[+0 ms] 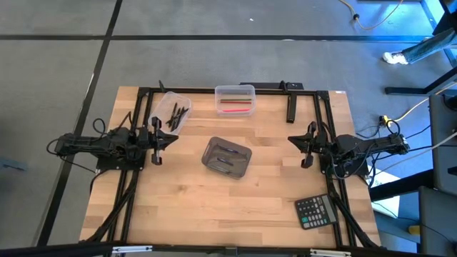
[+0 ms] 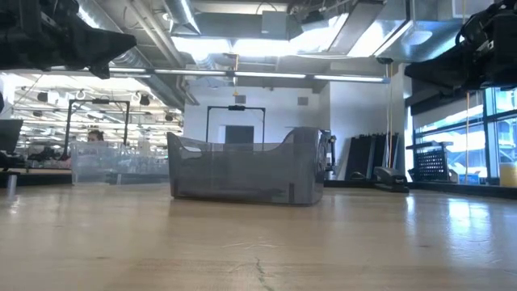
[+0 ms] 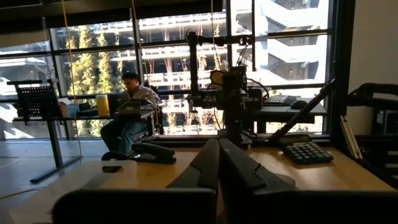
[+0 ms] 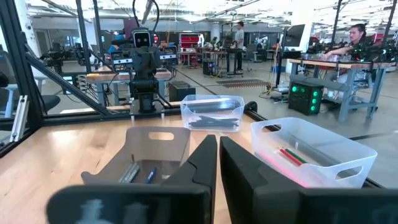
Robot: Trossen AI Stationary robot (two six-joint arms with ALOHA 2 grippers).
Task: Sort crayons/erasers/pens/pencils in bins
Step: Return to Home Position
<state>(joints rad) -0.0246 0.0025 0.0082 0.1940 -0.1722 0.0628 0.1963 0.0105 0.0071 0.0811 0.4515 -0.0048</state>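
Note:
Three bins stand on the table. A clear bin [image 1: 173, 111] at the far left holds several black sticks. A clear bin [image 1: 235, 100] at the far middle holds red and pink sticks [image 4: 289, 154]. A smoky grey bin [image 1: 227, 157] in the middle holds dark and bluish sticks [image 4: 140, 173]. My left gripper [image 1: 168, 139] is shut and empty at the table's left side. My right gripper [image 1: 294, 140] is shut and empty at the right side. Both hover above the table, fingers pointing toward the middle.
A black calculator [image 1: 315, 211] lies near the front right corner. A thick black bar [image 1: 292, 107] lies at the far right. A black frame [image 1: 235, 88] runs along the table's edges. A person [image 3: 127, 118] sits beyond the table.

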